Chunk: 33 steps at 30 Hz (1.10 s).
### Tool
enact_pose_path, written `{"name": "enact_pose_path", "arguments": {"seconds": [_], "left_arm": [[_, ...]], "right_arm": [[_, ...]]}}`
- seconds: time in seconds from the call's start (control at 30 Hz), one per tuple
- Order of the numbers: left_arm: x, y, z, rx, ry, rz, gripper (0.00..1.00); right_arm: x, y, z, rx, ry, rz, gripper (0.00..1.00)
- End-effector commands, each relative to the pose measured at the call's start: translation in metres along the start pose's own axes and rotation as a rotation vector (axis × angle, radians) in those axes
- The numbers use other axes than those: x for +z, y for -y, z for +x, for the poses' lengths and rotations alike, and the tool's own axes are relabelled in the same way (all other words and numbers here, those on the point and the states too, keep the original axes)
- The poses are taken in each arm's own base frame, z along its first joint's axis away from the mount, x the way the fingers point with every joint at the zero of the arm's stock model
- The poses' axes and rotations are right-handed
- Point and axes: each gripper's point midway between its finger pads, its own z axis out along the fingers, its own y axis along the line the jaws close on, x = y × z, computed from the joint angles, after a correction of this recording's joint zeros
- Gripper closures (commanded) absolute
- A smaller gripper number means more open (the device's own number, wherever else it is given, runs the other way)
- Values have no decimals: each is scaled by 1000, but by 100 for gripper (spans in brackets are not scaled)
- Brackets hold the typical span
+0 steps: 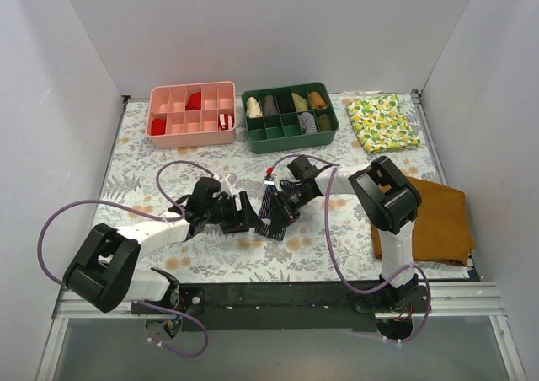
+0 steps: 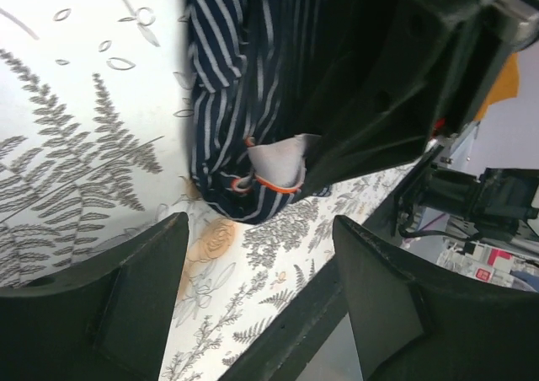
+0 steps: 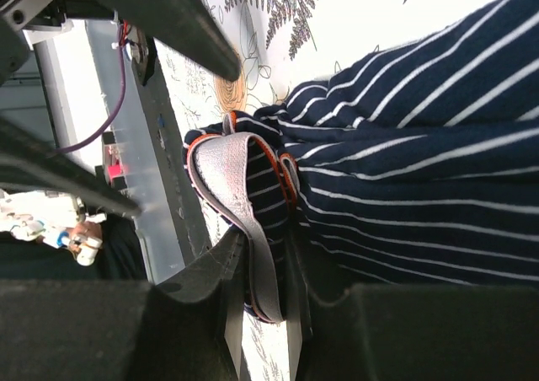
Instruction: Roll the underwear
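Two arms meet near the middle of the flower-printed table (image 1: 126, 158) in the top view. The underwear (image 1: 271, 221) lies between them as a small, dark, striped bundle, nearer to the trays than to the arm bases. The left gripper (image 1: 238, 215) is just beside the bundle on its left and the right gripper (image 1: 285, 202) touches it from the right. From this height I cannot tell how the fingers stand. A pink tray (image 1: 192, 139), a green tray (image 1: 290, 145), a lemon-print cloth (image 1: 383, 121) and a mustard-brown cloth (image 1: 429, 221) are all well apart from the bundle. In the left wrist view the left gripper (image 2: 261, 250) has its fingers (image 2: 126, 305) spread wide, with only table between them. The underwear (image 2: 236, 77) is just ahead of the tips, and its grey, orange-edged waistband (image 2: 282, 166) shows at one end. In the right wrist view the right gripper (image 3: 263, 292) pinches this waistband (image 3: 240, 195) between fingers that are almost pressed together, and the striped cloth (image 3: 421, 145) bunches away to the right. I judge the cloth to be light, soft and limp, so it will probably sag and loosen where nothing holds it. The elastic waistband looks like the thickest and firmest part. To my mind the free gripper should hold there or low on the folded edge, not on one loose layer.
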Motion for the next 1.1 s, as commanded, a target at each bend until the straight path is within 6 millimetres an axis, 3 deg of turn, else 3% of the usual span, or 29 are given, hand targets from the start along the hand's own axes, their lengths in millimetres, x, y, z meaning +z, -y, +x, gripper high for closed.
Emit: {"name": "enact_pose_path", "arguments": {"seconds": [0.0, 0.33, 0.5, 0.77, 0.97, 1.07], "left_arm": [[6, -17, 0, 1, 29, -55, 31], [25, -23, 4, -8, 14, -2, 30], [33, -27, 10, -14, -16, 18, 34], [26, -39, 29, -28, -39, 7, 35], [23, -46, 33, -23, -34, -22, 36], [25, -48, 31, -30, -32, -34, 43]], "right_arm": [[-1, 4, 1, 12, -30, 6, 90], [-1, 4, -2, -2, -38, -2, 89], [-1, 4, -3, -3, -38, -3, 89], [1, 8, -4, 3, -39, -1, 89], [1, 8, -6, 1, -38, 0, 89], [0, 7, -7, -2, -39, 0, 89]]}}
